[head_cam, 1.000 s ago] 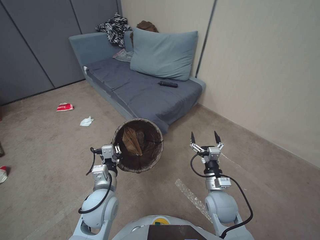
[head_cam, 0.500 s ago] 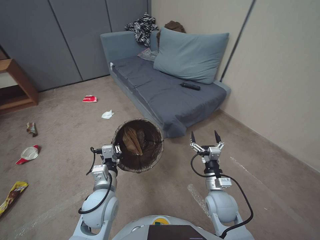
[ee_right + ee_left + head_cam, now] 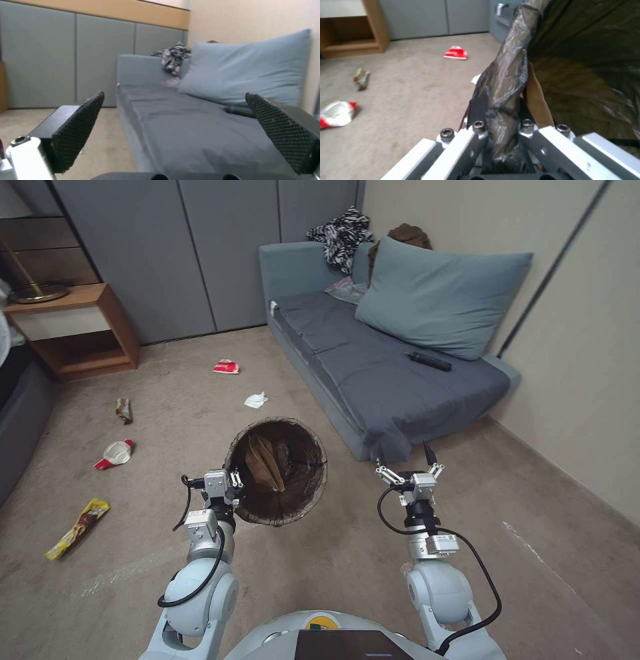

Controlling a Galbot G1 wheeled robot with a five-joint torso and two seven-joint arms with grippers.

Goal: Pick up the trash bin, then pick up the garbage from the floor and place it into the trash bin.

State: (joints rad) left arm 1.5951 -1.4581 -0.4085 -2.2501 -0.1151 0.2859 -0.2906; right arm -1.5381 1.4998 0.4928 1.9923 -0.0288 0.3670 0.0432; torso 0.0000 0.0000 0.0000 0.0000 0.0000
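Brown-lined trash bin (image 3: 277, 473) hangs clamped in left pincer (image 3: 233, 478).

1. Trash bin (image 3: 279, 471): dark brown bag liner, tan-brown paper inside.
2. Sofa (image 3: 373, 367) was grey-blue w/ lighter blue pillow (image 3: 440, 297); black-and-white patterned cloth (image 3: 340, 237) on its back.
3. Floor litter: red wrapper (image 3: 226, 367), white tissue (image 3: 255, 400), red/white wrapper (image 3: 115, 454), yellow/brown wrapper (image 3: 79, 527).
4. Carpet (image 3: 167, 427) beige; wall panels (image 3: 200, 247) grey.

open carpet (image 3: 173, 447) left, sofa (image 3: 380, 380) blocking right
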